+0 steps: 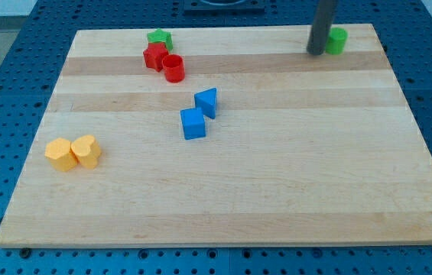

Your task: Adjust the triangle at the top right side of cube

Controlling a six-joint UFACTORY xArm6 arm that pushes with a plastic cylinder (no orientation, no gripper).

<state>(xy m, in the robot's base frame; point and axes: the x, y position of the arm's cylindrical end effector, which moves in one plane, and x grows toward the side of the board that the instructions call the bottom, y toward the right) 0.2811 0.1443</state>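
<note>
A blue triangle block (207, 102) lies near the board's middle, just up and to the right of a blue cube (193, 123); the two nearly touch. My rod comes down at the view's top right, and my tip (316, 53) rests on the board far from both blue blocks, right beside a green cylinder (336, 40) on its left.
A green star-shaped block (159, 38), a red star-shaped block (154, 56) and a red cylinder (173, 68) cluster at the top left. Two yellow blocks (73, 152) sit side by side at the left. The wooden board (277, 191) lies on a blue pegboard table.
</note>
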